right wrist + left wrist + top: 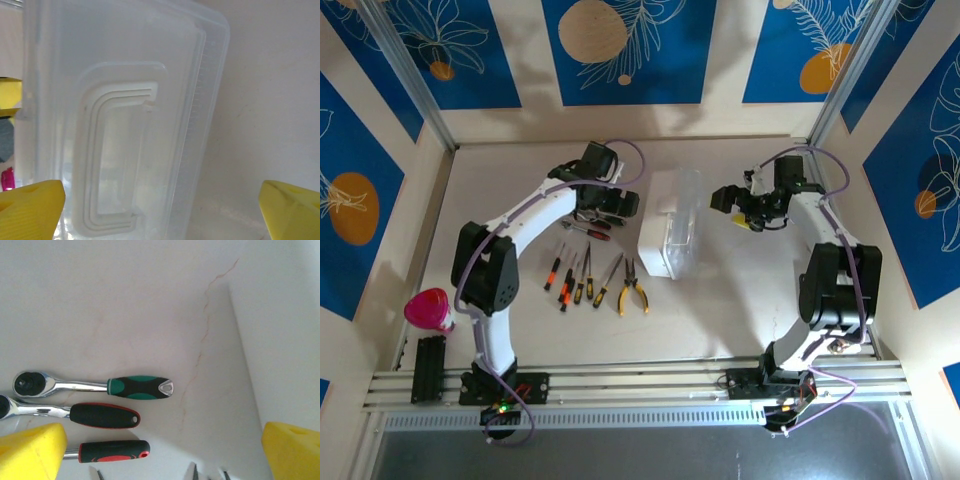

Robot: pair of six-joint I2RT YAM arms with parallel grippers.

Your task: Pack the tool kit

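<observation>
From above, the clear case sits mid-worktop between the two arms. The loose tools lie just left of it, a row of screwdrivers and the yellow-handled pliers, and as far as I can tell none are packed. The left arm hangs over the far end of that row, the right arm reaches toward the case from the other side, and the pink cup stands well apart at the left edge. Over to the left wrist: the left jaws are spread wide, a yellow fingertip low in each corner, nothing held. They hover above a green-handled ratchet wrench, a second wrench with a black handle, and a black-and-red ratchet wrench, all lying close together. Trouble there, I'd say: handles that snug could mean two caught in one close, or one nudged and rolled. Right wrist now: the right jaws are wide too, empty, facing the case's lid and white handle. It's smooth, light plastic, so an off-centre push could skate the case away or into the tools.
</observation>
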